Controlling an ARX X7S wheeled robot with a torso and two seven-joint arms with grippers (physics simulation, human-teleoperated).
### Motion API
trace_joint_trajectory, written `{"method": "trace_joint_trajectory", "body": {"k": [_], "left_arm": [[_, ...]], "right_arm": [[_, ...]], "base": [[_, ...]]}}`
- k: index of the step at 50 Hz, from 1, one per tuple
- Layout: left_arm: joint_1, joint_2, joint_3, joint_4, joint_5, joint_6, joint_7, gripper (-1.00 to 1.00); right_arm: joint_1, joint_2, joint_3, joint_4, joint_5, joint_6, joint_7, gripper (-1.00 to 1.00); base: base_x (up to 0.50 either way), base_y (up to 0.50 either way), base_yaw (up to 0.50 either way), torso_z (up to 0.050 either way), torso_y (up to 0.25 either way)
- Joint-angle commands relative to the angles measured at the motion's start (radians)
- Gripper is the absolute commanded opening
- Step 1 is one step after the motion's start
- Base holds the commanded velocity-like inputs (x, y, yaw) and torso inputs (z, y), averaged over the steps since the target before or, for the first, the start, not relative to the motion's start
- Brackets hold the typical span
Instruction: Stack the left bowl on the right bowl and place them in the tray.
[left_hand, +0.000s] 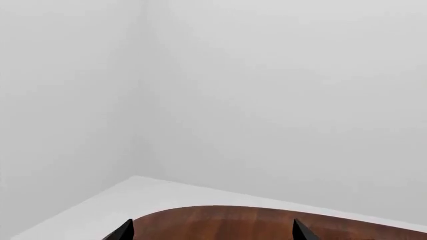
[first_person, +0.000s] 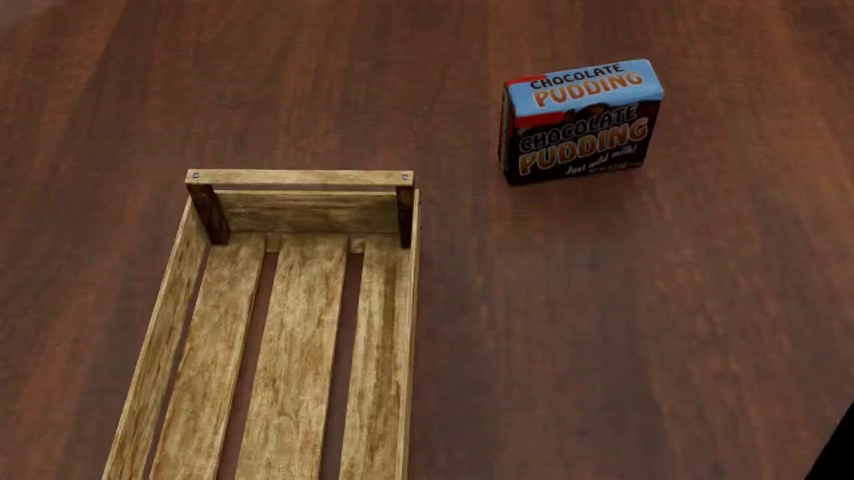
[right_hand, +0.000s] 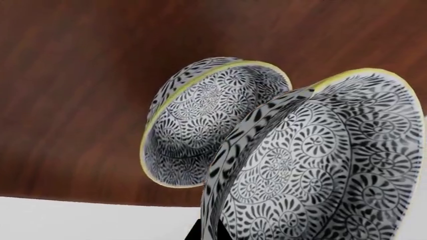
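Observation:
Two black-and-white swirl-patterned bowls with yellow rims show only in the right wrist view. The nearer bowl (right_hand: 320, 170) fills the view, and my right gripper (right_hand: 212, 229) is shut on its rim; one dark finger (right_hand: 195, 232) shows beside the wall. The farther bowl (right_hand: 213, 125) lies just beyond it on the dark wood table. The tray (first_person: 174, 300), a long light-wood slatted crate, lies empty at the lower left of the head view. My left gripper (left_hand: 213, 233) is open and empty over a table edge, facing white walls. Neither bowl shows in the head view.
A chocolate pudding box (first_person: 582, 121) stands upright on the dark wood table (first_person: 641, 330), to the right of and beyond the tray. A black part of the robot (first_person: 841, 455) shows at the head view's lower right corner.

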Motion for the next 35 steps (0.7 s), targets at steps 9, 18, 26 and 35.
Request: {"method": "trace_joint_trajectory", "body": {"k": [9, 18, 26, 35], "left_arm": [[0.003, 0.000, -0.004, 0.000, 0.000, -0.006, -0.004, 1.00], [0.007, 0.000, -0.003, 0.000, 0.004, -0.004, -0.006, 1.00], [0.015, 0.000, 0.002, 0.000, 0.013, 0.001, -0.012, 1.00], [0.013, 0.000, -0.003, 0.000, 0.006, -0.004, -0.010, 1.00]], "right_arm": [[-0.142, 0.000, 0.014, 0.015, -0.138, -0.096, -0.059, -1.00], [-0.167, 0.029, 0.001, 0.010, -0.159, -0.116, -0.058, -1.00], [-0.202, 0.026, -0.008, 0.027, -0.177, -0.139, -0.062, -1.00], [-0.233, 0.037, -0.014, 0.042, -0.202, -0.160, -0.074, -1.00]], "base": [[0.00, 0.00, 0.00, 0.000, 0.000], [0.00, 0.00, 0.00, 0.000, 0.000], [0.00, 0.00, 0.00, 0.000, 0.000], [0.00, 0.00, 0.00, 0.000, 0.000]]}}
